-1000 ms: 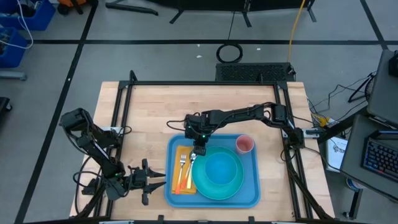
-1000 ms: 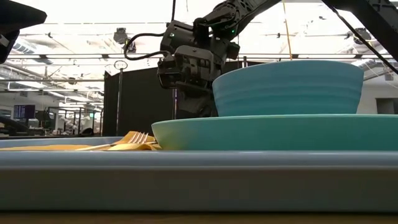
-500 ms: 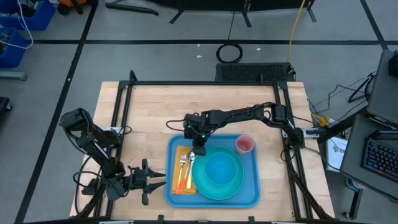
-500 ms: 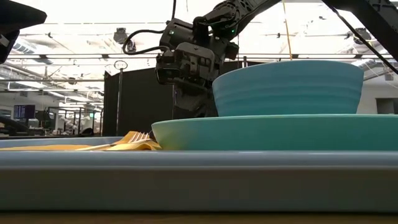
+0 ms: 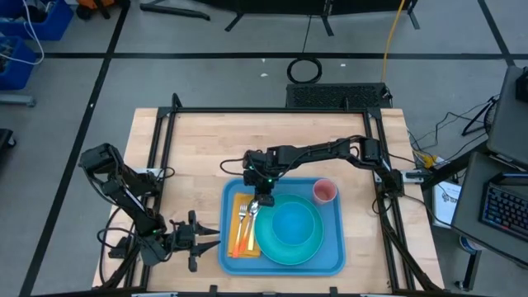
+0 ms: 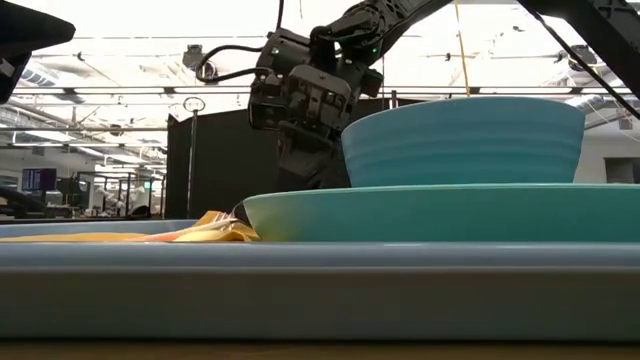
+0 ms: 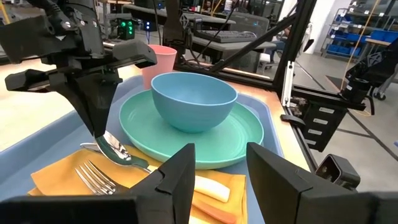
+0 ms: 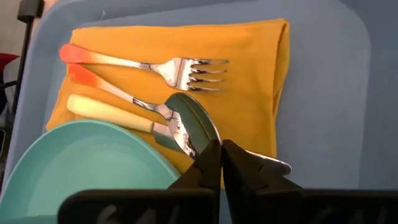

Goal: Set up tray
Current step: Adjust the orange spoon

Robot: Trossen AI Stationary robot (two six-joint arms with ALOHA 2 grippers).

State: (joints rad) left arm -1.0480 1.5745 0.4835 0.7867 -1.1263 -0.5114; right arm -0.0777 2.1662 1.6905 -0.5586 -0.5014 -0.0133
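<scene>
1. I see the tray (image 5: 332, 246) at the surface's (image 5: 198, 148) 6 o'clock edge.
2. Right pincer (image 8: 221, 163) is pressed together, tips low beside the spoon (image 8: 193, 127) bowl on the napkin (image 8: 261, 81); whether it grips the spoon I cannot tell.
3. Left pincer (image 5: 202, 239) is spread, at the tray's 9 o'clock, holding nothing.
4. Bowl (image 7: 194, 99) sits on plate (image 7: 249, 134); pink cup (image 5: 324, 191) at tray's 1 o'clock.
</scene>
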